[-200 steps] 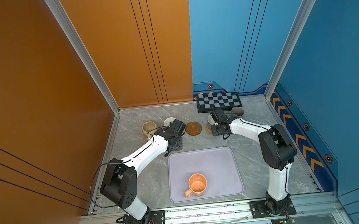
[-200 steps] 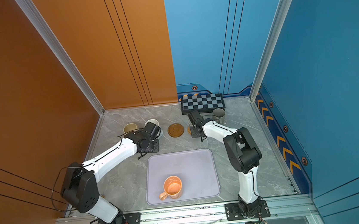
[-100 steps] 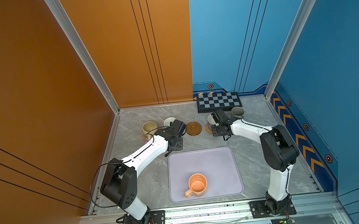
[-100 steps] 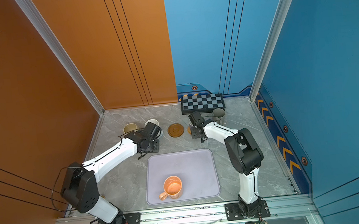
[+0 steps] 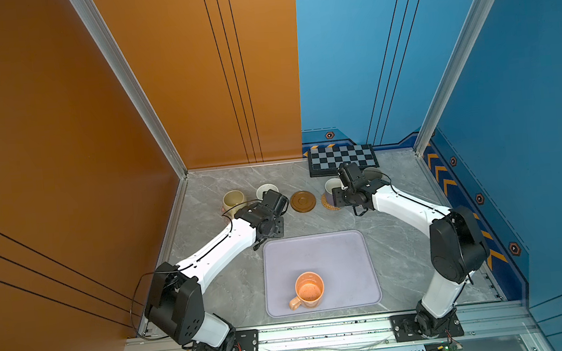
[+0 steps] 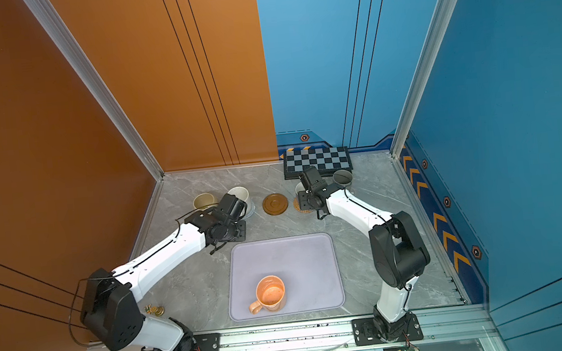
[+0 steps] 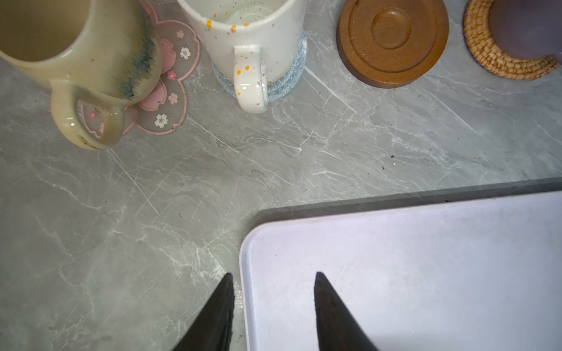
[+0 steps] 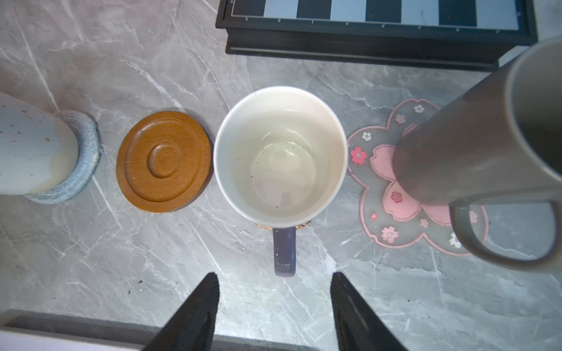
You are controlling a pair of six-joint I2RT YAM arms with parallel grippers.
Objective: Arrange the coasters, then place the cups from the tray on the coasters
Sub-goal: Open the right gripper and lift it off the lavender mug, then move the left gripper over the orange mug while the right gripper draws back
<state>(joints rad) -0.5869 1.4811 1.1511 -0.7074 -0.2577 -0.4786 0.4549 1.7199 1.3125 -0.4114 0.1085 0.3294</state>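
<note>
Left end effector [image 7: 273,273] and right end effector [image 8: 274,273] apart, empty (lavender cup [image 8: 279,155] on rattan coaster [image 7: 498,62])

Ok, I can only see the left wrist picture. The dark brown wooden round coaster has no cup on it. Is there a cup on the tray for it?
Observer: Yes, an orange-peach ceramic mug stands upright on the pale lavender rectangular tray, in both top views.
Operator: Are there cups I can't see?
Observer: A taller grey mug stands on a second pink flower-shaped coaster, next to the lavender mug with the white inside.
Operator: What's the right gripper doing?
Observer: The right gripper is open and holds nothing, with that lavender mug's handle just ahead of its fingertips.
</note>
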